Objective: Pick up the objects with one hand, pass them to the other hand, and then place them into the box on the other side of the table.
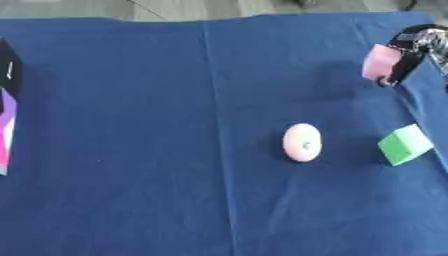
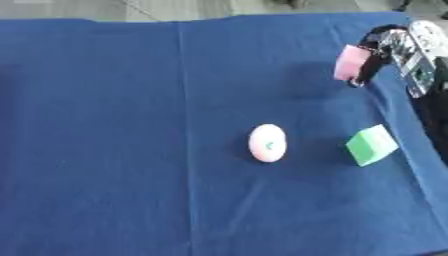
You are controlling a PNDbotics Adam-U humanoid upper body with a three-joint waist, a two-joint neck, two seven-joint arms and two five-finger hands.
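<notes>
Nearest me, bare blue cloth (image 1: 131,210). Up at the far right, the right hand (image 2: 385,47) has its fingers curled round a pink block (image 2: 350,62) — the pickup looks made; the hand-over comes next, I'd guess. Below lie a green cube (image 1: 405,145) and pink egg (image 1: 302,142). At the left edge a purple-and-pink box (image 1: 7,130) — contents hidden.

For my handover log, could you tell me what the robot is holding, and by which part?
The right hand pinches a pink block by its right-hand edge, above the blue cloth.

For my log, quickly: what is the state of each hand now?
Left hand: not visible in either view.
Right hand: closed on a pink block, upper right, above the blue cloth.
</notes>
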